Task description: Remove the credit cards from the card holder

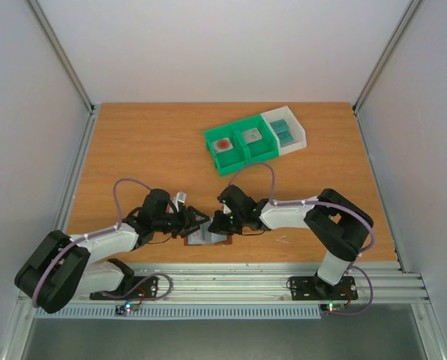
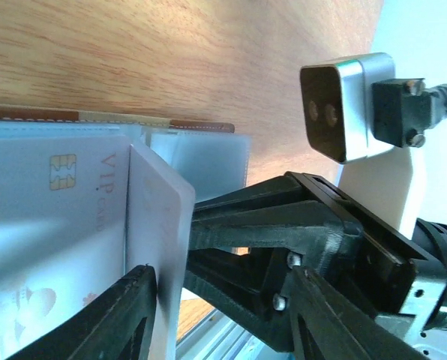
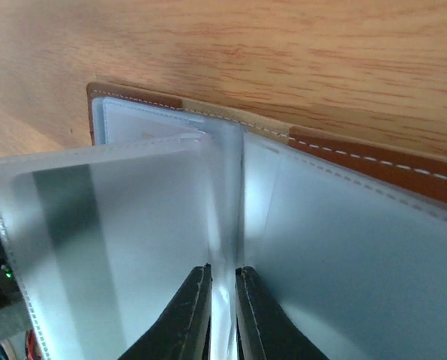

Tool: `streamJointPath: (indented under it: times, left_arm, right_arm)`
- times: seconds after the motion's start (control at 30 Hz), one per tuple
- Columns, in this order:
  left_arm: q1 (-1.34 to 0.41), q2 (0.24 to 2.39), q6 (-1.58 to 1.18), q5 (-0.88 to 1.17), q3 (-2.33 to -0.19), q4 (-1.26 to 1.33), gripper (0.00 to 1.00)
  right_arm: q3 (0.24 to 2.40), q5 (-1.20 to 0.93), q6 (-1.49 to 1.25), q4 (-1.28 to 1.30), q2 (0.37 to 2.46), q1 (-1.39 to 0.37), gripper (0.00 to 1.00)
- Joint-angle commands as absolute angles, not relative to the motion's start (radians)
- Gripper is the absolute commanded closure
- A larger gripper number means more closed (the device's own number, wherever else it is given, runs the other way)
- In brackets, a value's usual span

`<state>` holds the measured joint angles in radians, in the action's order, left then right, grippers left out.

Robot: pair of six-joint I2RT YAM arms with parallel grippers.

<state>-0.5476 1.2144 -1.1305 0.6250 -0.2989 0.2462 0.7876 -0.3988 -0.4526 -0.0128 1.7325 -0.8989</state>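
The card holder [image 1: 207, 239] is laid open at the near edge of the tabletop [image 1: 148, 150]. Its clear sleeve [image 3: 133, 247] is pinched by the jaws of the right gripper [image 3: 222, 277]. A whitish credit card [image 2: 162, 225] is flanked by the parted jaws of the left gripper [image 1: 199, 223].

arms meet low; left pincer [image 1: 199, 224] gaping, right pincer [image 3: 222, 274] seemingly pinched tight.

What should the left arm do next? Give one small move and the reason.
Probably shut the left jaws on the whitish card and draw it out. The card sticks out of the holder between the open jaws of the left gripper, close beside one finger. The right gripper pinches a clear leaf of the holder, which should steady it during the pull.
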Motion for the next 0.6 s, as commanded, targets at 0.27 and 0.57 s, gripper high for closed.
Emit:
streamJointPath:
  times: [0.27, 0.57]
  left_arm:
    - [-0.569, 1.283, -1.130, 0.649, -0.308, 0.355, 0.65]
    - [-0.588, 1.293, -1.120, 0.643, -0.347, 0.339, 0.64]
  right_arm:
    - [0.719, -0.320, -0.459, -0.057, 1.664, -0.907, 0.87]
    - [0.699, -0.155, -0.419, 0.127, 1.504, -0.905, 0.86]
